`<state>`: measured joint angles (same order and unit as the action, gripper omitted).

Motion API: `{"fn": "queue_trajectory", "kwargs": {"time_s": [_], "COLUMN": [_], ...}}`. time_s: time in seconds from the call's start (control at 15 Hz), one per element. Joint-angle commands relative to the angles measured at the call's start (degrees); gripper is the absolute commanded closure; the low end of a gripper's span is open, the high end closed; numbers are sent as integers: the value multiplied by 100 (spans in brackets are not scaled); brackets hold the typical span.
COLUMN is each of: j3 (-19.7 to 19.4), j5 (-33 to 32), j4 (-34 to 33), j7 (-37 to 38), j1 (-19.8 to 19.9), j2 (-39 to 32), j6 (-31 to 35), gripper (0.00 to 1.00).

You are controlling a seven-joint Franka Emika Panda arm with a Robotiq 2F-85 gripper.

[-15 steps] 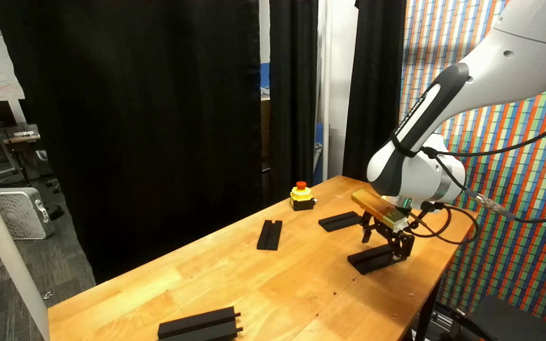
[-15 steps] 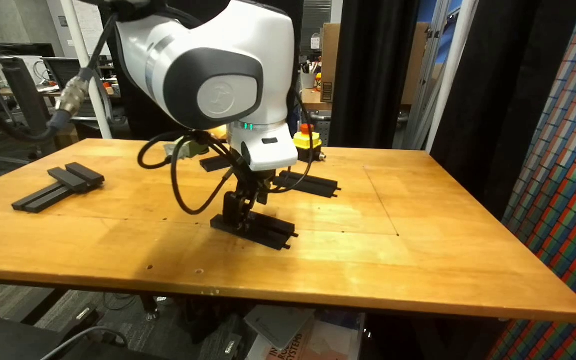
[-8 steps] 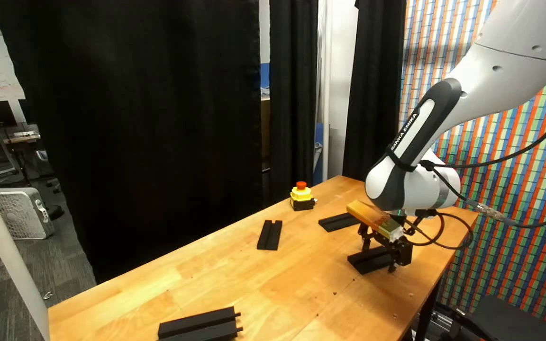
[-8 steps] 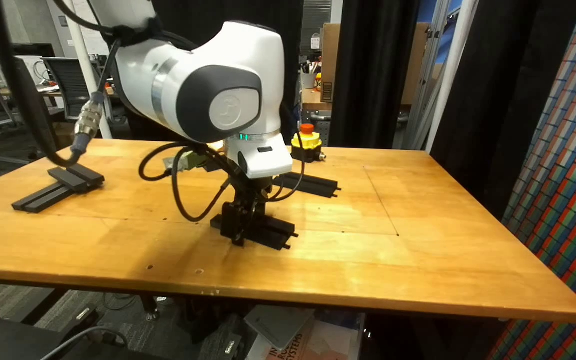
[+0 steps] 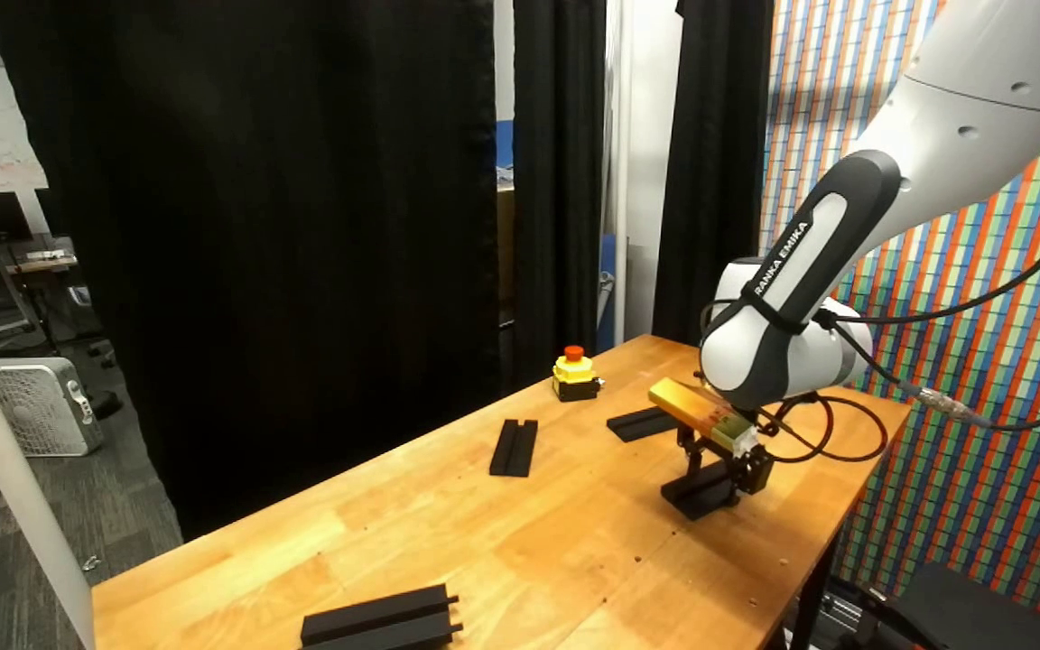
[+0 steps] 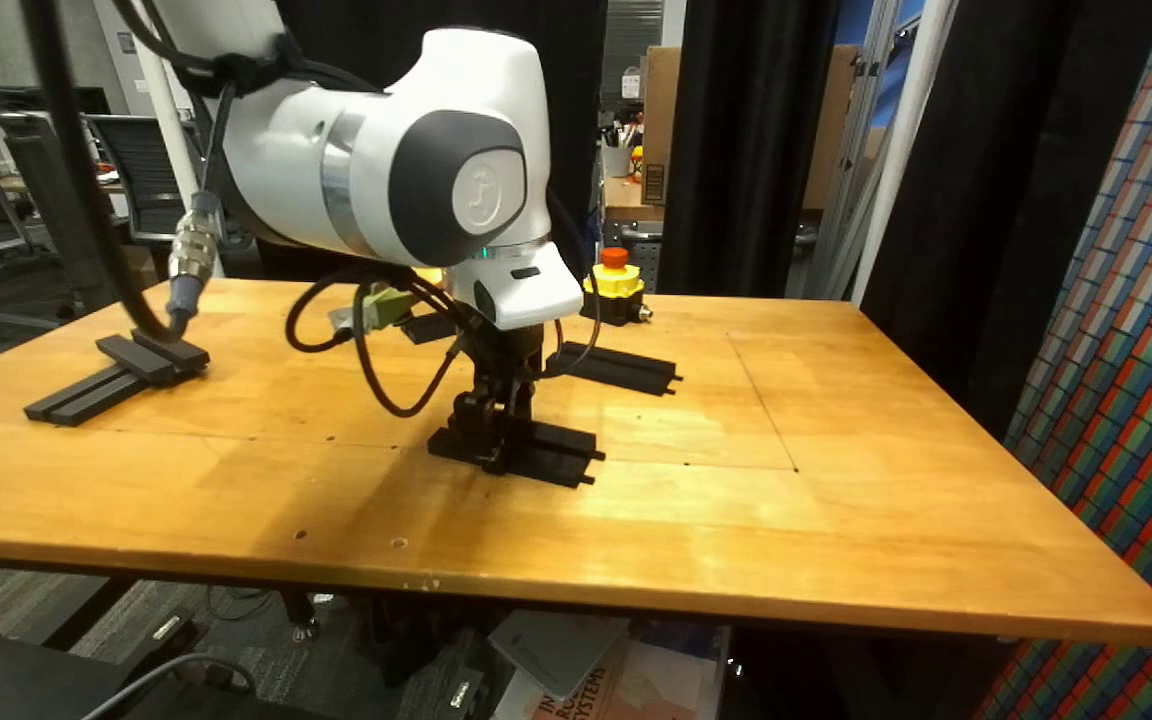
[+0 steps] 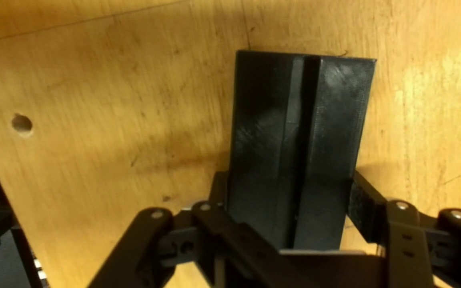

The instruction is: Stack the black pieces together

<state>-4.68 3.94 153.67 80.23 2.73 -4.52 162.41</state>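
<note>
nearest, in the lower middle of the wrist view, the gripper (image 7: 290, 196) is closing across a grooved black piece (image 7: 262, 120) that looks flat on the table (image 7: 134, 120), not yet lifted. in an exterior view, at left, a crosswise piece (image 6: 136, 356) appears to lie over an underlying piece (image 6: 91, 403), so the stack seems begun. farther back, right of centre, rests a loose piece (image 6: 626, 368); farthest, upper middle, a half-hidden piece (image 6: 428, 328). these two and the one between the fingers are probably left to add.

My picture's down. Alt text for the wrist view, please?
End effector closing on both long sides of a grooved black rectangular block. Behind it, wooden tabletop with a round hole toward the picture's left.
</note>
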Motion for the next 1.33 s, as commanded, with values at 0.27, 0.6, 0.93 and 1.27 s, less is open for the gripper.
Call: {"fn": "queue_trajectory", "kwargs": {"time_s": [0.27, 0.6, 0.93, 1.27], "j3": [-197, -202, -219, -269], "j5": [-1008, -1515, -1234, -609], "j4": [-506, -1422, -2553, -3379], "j7": [328, 274, -254, -739], "j1": [-107, -45, 101, 244], "j2": [93, 70, -438, -1143], "j6": [-665, -1472, -1944, -1922], "gripper": [53, 53, 53, 53]}}
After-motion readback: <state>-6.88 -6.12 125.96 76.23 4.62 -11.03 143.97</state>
